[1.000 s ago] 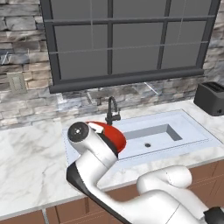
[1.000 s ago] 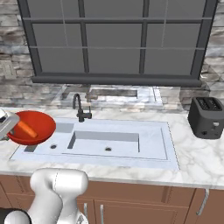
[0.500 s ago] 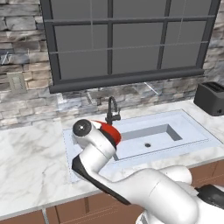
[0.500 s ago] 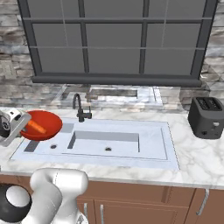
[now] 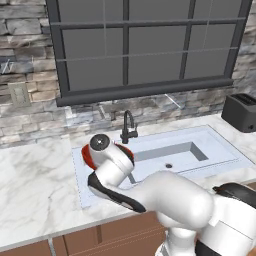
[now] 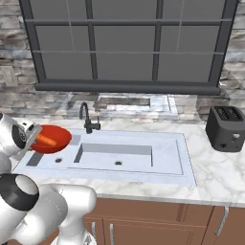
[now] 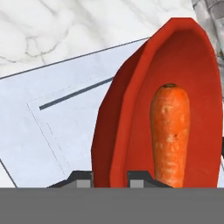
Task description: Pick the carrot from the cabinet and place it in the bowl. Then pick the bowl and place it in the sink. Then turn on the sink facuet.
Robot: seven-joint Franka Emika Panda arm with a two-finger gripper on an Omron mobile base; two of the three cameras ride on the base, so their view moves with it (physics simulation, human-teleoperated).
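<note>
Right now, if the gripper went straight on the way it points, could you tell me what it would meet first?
Probably the sink: beyond the gripper, shut on the bowl's rim, lies pale sink surface. The carrot rides inside the bowl. Depth is unclear.

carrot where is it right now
The carrot lies inside the red bowl, which the gripper grips by its rim over the left end of the sink, left of the black faucet.

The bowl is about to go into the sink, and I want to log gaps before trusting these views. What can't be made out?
- Left base view: most of the bowl is hidden behind the white arm.
- Right base view: the bowl's left rim is covered by the wrist; the carrot is an indistinct orange patch.
- Hand view: the grey band cuts off the jaws' tips at the rim.
- The faucet lever position is too small to read.
</note>
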